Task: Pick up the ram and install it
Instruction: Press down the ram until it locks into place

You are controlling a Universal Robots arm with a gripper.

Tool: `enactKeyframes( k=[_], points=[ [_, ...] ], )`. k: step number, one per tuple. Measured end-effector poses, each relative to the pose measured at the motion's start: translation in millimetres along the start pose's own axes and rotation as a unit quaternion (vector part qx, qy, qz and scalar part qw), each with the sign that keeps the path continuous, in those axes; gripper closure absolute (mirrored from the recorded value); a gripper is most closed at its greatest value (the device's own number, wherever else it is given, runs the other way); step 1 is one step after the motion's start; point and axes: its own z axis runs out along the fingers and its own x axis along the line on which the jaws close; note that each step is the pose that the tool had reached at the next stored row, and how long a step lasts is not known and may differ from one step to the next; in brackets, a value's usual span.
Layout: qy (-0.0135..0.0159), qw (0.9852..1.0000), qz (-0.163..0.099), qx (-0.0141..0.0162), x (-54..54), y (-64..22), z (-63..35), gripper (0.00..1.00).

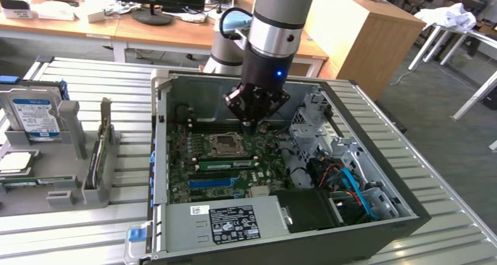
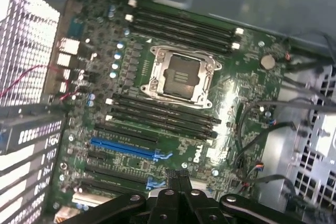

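One green stick, the ram (image 1: 225, 164), looks seated in a motherboard slot just on the near side of the CPU socket (image 1: 225, 142), its long axis running left-right. The gripper (image 1: 248, 123) hovers on the near side of the socket, fingers together and empty (as far as I can judge). The open case (image 1: 159, 131) holds both.

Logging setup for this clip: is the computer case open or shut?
Open. The computer case has no side panel on top, and the motherboard inside is in plain sight.
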Motion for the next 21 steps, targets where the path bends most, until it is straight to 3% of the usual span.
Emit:
enactKeyframes(
  k=[4,8,21],
  points=[
    [0.0005,0.9994,0.036,0.0008,0.0,0.0,0.9,0.89],
    [0.0009,0.9976,0.070,0.0017,0.0,0.0,1.5,0.89],
    [0.0004,0.9971,0.076,0.0008,0.3,0.7,1.3,0.89]
  ],
)
